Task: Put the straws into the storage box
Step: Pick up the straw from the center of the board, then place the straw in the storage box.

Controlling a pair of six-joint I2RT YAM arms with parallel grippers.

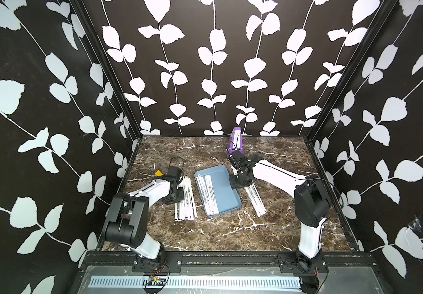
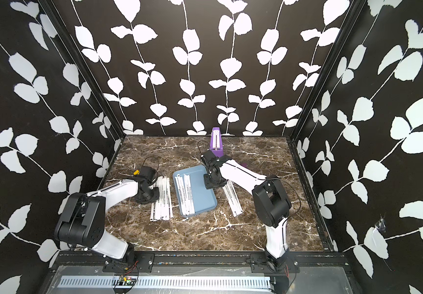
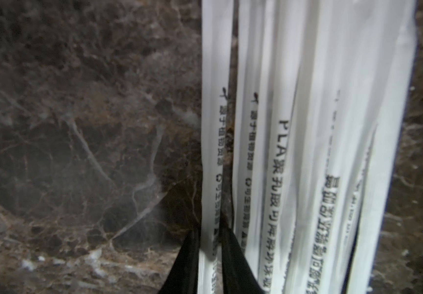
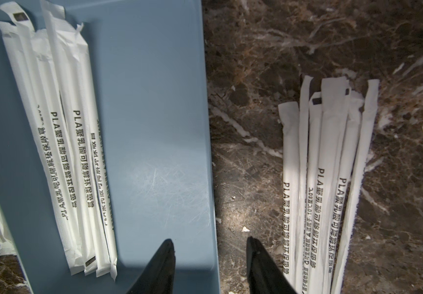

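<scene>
The storage box [image 1: 228, 196] is a shallow light-blue tray in the middle of the marble table, and a few white wrapped straws [image 1: 209, 193] lie along its left side. A pile of straws [image 1: 187, 201] lies left of the box. My left gripper [image 3: 209, 230] points down at that pile's outer edge, its two black fingers pressed on either side of a single straw [image 3: 215, 127]. More straws [image 1: 256, 199] lie right of the box. My right gripper [image 4: 209, 239] is open and straddles the box's right rim [image 4: 206, 127], empty, with those straws [image 4: 327, 178] beside it.
A tall purple wedge-shaped object [image 1: 236, 141] stands at the back of the table behind the right arm. Black walls with a white leaf pattern close in three sides. Both arm bases sit on the black rail at the front edge.
</scene>
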